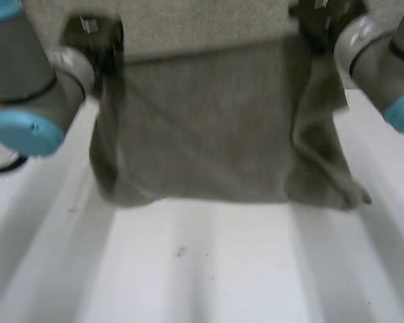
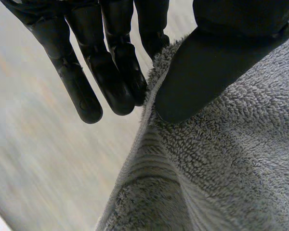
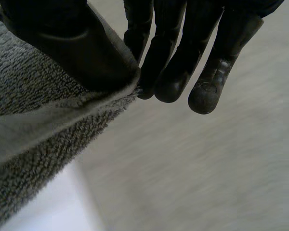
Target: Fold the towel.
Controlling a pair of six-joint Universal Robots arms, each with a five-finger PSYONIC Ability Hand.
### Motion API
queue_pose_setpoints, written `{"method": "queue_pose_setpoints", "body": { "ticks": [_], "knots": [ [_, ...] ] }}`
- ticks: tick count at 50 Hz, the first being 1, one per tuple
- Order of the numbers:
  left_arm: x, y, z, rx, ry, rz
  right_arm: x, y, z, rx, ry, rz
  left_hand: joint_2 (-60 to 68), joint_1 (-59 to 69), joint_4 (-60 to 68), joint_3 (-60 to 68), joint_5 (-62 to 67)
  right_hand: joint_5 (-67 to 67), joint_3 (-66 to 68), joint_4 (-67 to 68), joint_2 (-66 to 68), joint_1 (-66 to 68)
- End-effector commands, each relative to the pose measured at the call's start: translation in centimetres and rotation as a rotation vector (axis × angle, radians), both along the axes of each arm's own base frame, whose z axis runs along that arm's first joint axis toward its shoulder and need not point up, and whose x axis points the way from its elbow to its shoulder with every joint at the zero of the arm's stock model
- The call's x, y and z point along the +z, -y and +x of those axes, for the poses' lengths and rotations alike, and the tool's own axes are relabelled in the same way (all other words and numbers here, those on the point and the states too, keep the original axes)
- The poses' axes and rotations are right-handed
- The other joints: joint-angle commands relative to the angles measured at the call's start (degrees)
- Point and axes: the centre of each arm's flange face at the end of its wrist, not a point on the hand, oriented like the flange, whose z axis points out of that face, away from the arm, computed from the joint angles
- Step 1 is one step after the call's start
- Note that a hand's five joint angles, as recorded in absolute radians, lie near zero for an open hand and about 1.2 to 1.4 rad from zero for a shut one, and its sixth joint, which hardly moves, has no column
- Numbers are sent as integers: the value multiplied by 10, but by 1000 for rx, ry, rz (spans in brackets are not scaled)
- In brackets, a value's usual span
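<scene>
Towel (image 1: 209,128) hangs over the counter (image 1: 222,269), each upper corner pinched between thumb and fingers of the left hand (image 2: 202,72) and right hand (image 3: 86,48); seemingly no fold is laid yet.

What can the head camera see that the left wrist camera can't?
The head view adds: the whole grey towel spread wide, the right hand holding its other top corner, and the white table below. The left wrist view adds: a close look at the left hand pinching the towel's edge between thumb and fingers, and the towel's fluffy loops. Shared: the towel and the left hand.
</scene>
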Motion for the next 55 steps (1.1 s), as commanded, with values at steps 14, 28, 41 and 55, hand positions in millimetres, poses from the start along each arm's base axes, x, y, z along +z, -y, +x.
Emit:
{"method": "queue_pose_setpoints", "body": {
  "ticks": [14,28,41,55],
  "knots": [
    [-73,-4,20,69,9,44,-92,-37,4,192,-66,389,103,121,102,103,121,33,35,33,37,36],
    [-205,-74,51,76,188,474,-220,-53,-7,191,-215,649,103,121,102,103,121,33,35,33,37,36],
    [-180,-74,63,113,138,414,-197,-47,-33,18,236,627,103,121,102,103,121,-451,-448,-450,-446,-448],
    [-182,-78,64,112,128,427,-213,-64,-63,-148,239,691,103,121,102,103,121,-575,-573,-575,-571,-572]
  ]
}}
